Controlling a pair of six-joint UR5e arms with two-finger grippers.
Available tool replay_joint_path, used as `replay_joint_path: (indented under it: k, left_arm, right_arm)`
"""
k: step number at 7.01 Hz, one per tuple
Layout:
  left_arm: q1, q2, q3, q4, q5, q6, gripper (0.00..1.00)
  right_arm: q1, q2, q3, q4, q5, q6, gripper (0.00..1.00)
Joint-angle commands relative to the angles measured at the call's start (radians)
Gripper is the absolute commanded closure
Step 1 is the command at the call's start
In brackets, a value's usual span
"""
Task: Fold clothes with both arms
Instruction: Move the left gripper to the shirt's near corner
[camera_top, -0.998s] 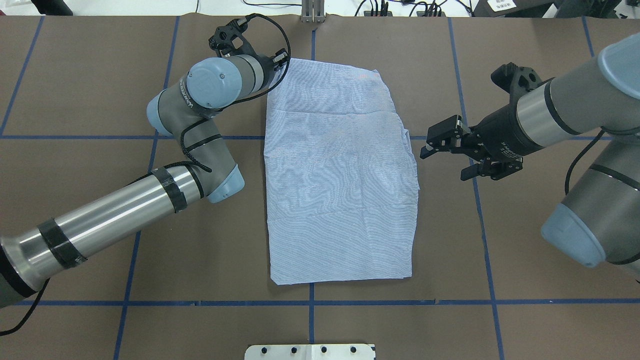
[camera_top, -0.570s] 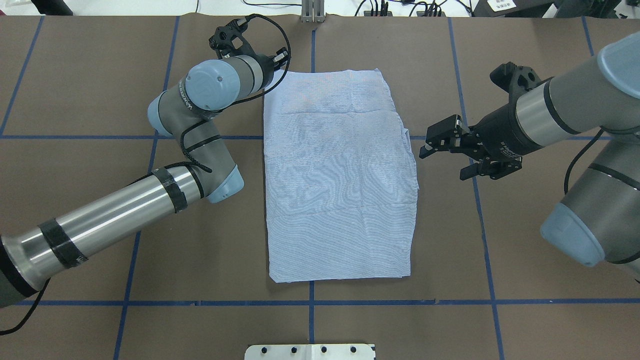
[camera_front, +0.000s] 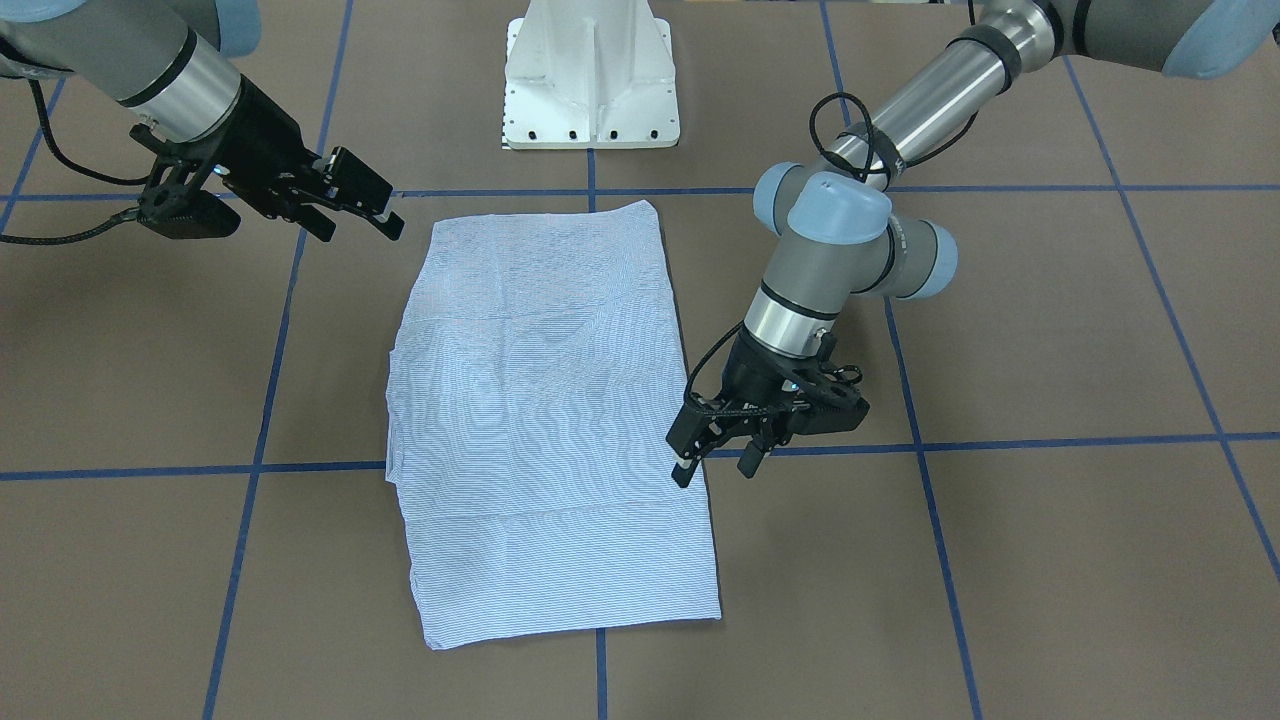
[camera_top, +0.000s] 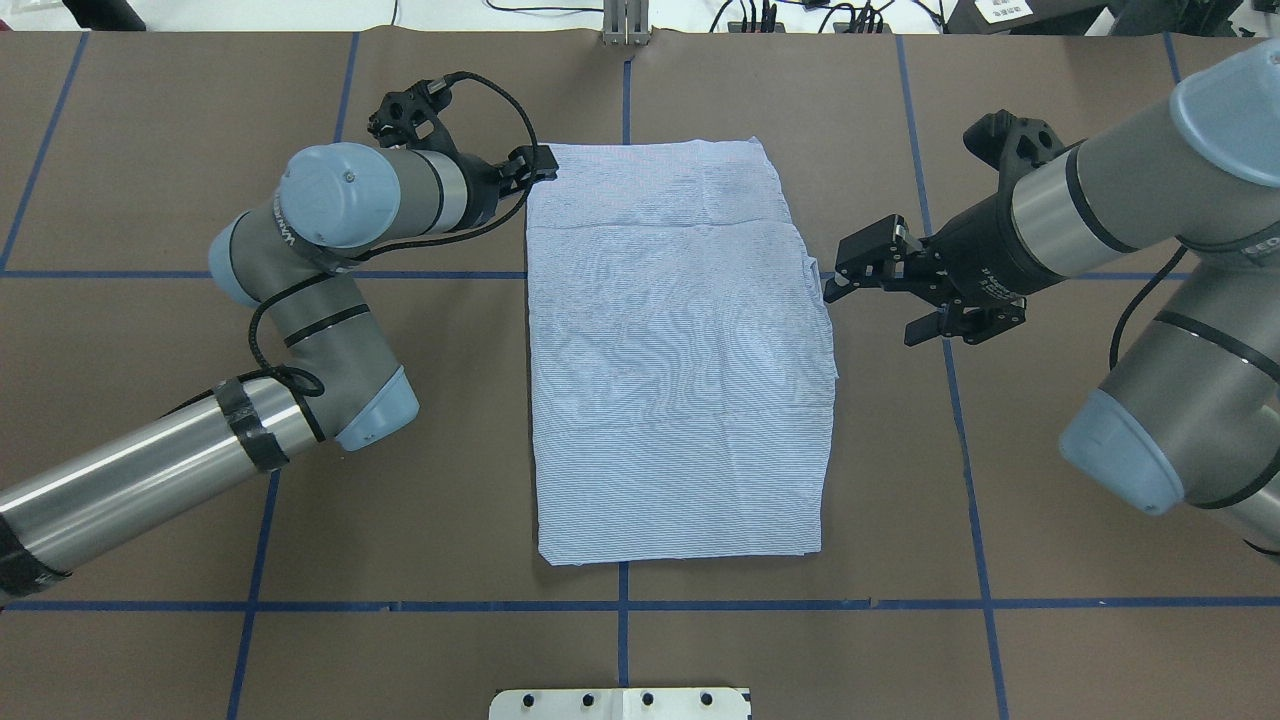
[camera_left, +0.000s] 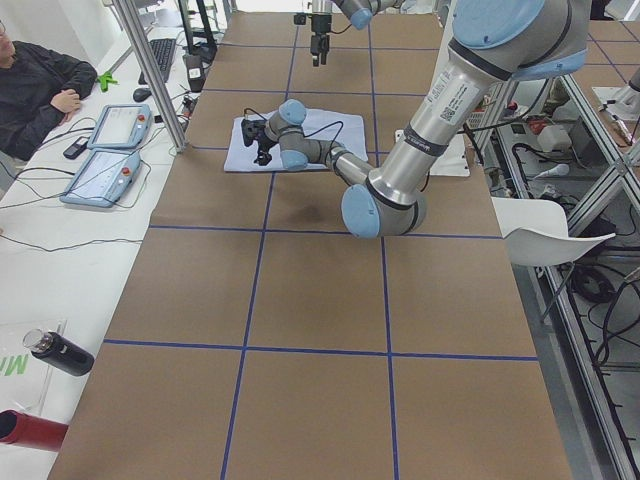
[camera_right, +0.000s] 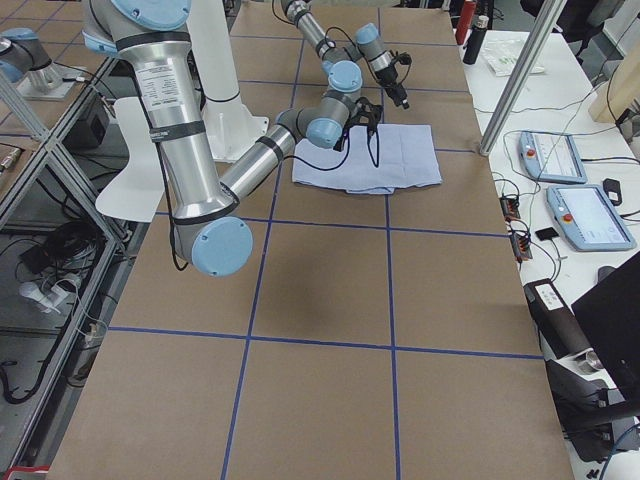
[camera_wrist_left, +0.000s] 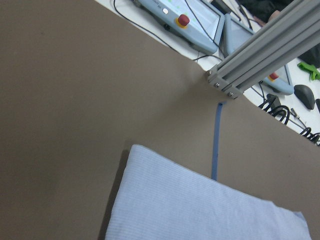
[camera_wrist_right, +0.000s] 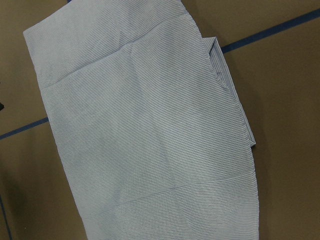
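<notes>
The clothes are one blue-and-white striped shirt (camera_top: 680, 350), folded into a tall flat rectangle mid-table, also seen in the front view (camera_front: 540, 430) and both wrist views (camera_wrist_left: 200, 210) (camera_wrist_right: 150, 130). My left gripper (camera_top: 530, 168) sits low at the shirt's far-left corner; the front view shows the left gripper (camera_front: 715, 470) open, holding nothing, its fingers just off the cloth's edge. My right gripper (camera_top: 875, 310) hovers open beside the shirt's right edge, where a folded layer sticks out. From the front, the right gripper (camera_front: 360, 228) is apart from the cloth.
The white pedestal base (camera_front: 590, 80) stands at the robot's side of the table. Blue tape lines (camera_top: 620, 605) grid the brown tabletop. An aluminium post (camera_wrist_left: 260, 50) and teach pendants (camera_left: 110, 150) lie beyond the far edge, where a person (camera_left: 40, 85) sits.
The shirt's far edge, raised a second ago, now lies flat. My left arm has pulled back to the left off the cloth. My right gripper has edged closer to the shirt's right side.
</notes>
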Motion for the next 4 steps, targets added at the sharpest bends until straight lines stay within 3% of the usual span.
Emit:
replay_joint_path:
  k: [1,2,4]
  left_arm:
    - [0.039,0.143,-0.213,0.121,-0.107,-0.033,0.0]
    - [0.104,0.222,-0.323,0.152,-0.115,-0.114,0.0]
    - [0.283,0.3,-0.488,0.23,-0.067,-0.322,0.0]
  right_arm:
    - [0.002,0.016,-0.01,0.003,-0.002,0.006,0.0]
    - [-0.001,0.005,-0.016,0.001,-0.065,0.012,0.0]
    - [-0.001,0.005,-0.023,0.003,-0.071,-0.003,0.0]
